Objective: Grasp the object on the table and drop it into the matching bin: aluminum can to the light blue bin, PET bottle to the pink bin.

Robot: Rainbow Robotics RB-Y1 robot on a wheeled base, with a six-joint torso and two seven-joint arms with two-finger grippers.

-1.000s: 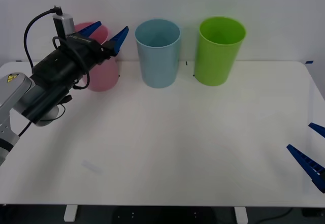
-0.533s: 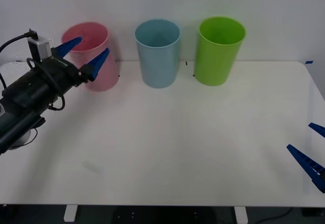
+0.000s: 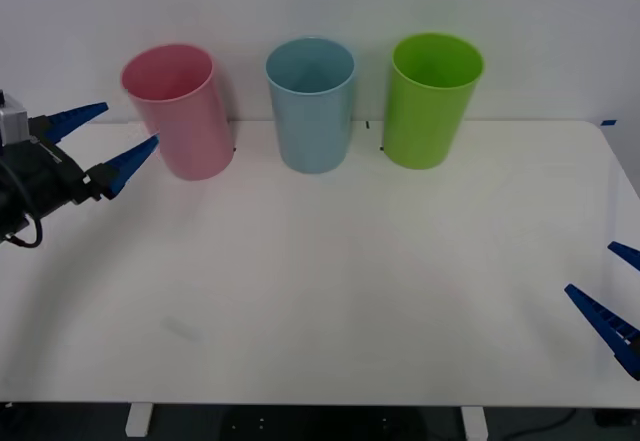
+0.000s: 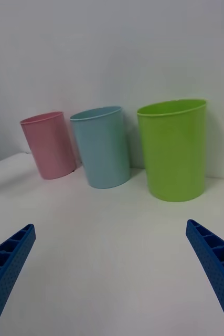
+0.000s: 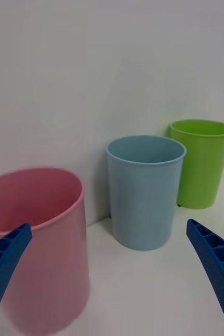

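Observation:
The object, the aluminum can, is out of view, and so is any PET bottle. The pink bin (image 3: pixel 180 111), the light blue bin (image 3: pixel 312 111) and a green bin (image 3: pixel 432 106) stand in a row at the back of the white table (image 3: pixel 340 281). My left gripper (image 3: pixel 105 139) hovers open and empty at the table's left edge, just left of the pink bin (image 5: pixel 43 252), pointing toward the light blue bin (image 5: pixel 143 199). My right gripper (image 3: pixel 618 291) rests open and empty at the table's front right corner.
The green bin (image 4: pixel 174 152) is the rightmost of the three and the nearest to my right gripper (image 4: pixel 110 226). The wall stands close behind the bins. White tabletop (image 4: pixel 106 252) stretches between the bins and the front edge.
My left arm has drawn back to the left and down, from beside the pink bin's rim to the table's left edge, staying open. The right arm has not moved.

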